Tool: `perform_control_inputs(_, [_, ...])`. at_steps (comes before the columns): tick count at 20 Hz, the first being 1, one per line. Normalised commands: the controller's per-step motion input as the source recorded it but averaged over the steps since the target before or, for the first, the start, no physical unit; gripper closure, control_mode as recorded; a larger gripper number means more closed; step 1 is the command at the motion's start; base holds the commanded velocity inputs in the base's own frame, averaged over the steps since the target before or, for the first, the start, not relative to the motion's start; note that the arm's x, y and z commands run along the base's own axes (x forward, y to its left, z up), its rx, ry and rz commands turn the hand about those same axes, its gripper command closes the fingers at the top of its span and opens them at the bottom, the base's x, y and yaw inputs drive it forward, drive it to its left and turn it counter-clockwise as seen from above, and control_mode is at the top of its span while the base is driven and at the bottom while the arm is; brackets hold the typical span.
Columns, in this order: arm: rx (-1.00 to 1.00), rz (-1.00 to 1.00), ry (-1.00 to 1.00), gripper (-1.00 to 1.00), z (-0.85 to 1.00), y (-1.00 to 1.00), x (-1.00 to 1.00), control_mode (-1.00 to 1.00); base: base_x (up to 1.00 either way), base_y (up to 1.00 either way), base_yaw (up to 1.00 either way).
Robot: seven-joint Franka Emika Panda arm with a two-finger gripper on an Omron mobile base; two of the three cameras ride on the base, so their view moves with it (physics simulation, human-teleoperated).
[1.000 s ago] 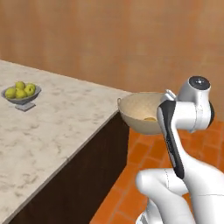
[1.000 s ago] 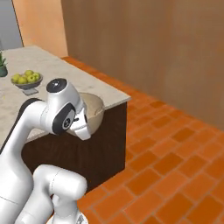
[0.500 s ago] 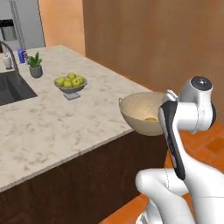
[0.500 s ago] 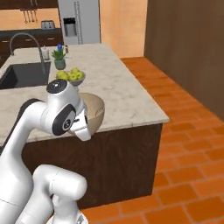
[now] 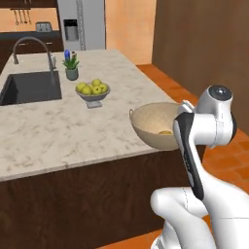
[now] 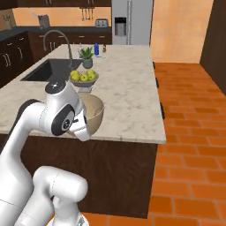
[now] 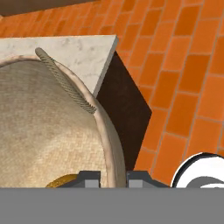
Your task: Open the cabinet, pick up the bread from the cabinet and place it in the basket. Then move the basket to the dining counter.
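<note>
My gripper (image 7: 113,177) is shut on the rim of the basket (image 7: 43,131), one fingertip inside the wall and one outside. The tan basket (image 5: 153,126) hangs in the air over the near right corner of the dining counter (image 5: 48,131), just in front of my white forearm. The bread (image 5: 166,132), a golden bun, lies at the bottom of the basket, and the hand view catches its edge (image 7: 65,180). From the right base view the basket (image 6: 93,112) peeks out behind my wrist, above the marble dining counter (image 6: 128,97). The cabinet is out of view.
A grey bowl of apples (image 5: 92,90) stands mid-counter, with a potted plant (image 5: 71,65), a sink (image 5: 29,87) and its faucet behind it. A fridge (image 5: 80,24) stands at the back. Orange brick floor (image 6: 190,132) runs to the right of the island.
The whole picture has swung as the base moved: the island's long top, sink and fridge have come into view. The basket stays held in front of my arm.
</note>
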Motion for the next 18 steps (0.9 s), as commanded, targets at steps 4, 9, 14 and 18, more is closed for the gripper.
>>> perform_control_inputs(4, [0.00, 0.00, 0.00, 1.00, 0.00, 0.00, 0.00, 1.00, 0.12, -0.97, 0.32])
perform_control_inputs(9, [0.00, 0.00, 0.00, 1.00, 0.00, 0.00, 0.00, 1.00, 0.28, -0.59, 0.04])
perform_control_inputs(14, [0.00, 0.00, 0.00, 1.00, 0.00, 0.00, 0.00, 1.00, 0.55, -0.12, -0.03])
perform_control_inputs(18, [0.00, 0.00, 0.00, 1.00, 0.00, 0.00, 0.00, 1.00, 0.67, -0.10, 0.00])
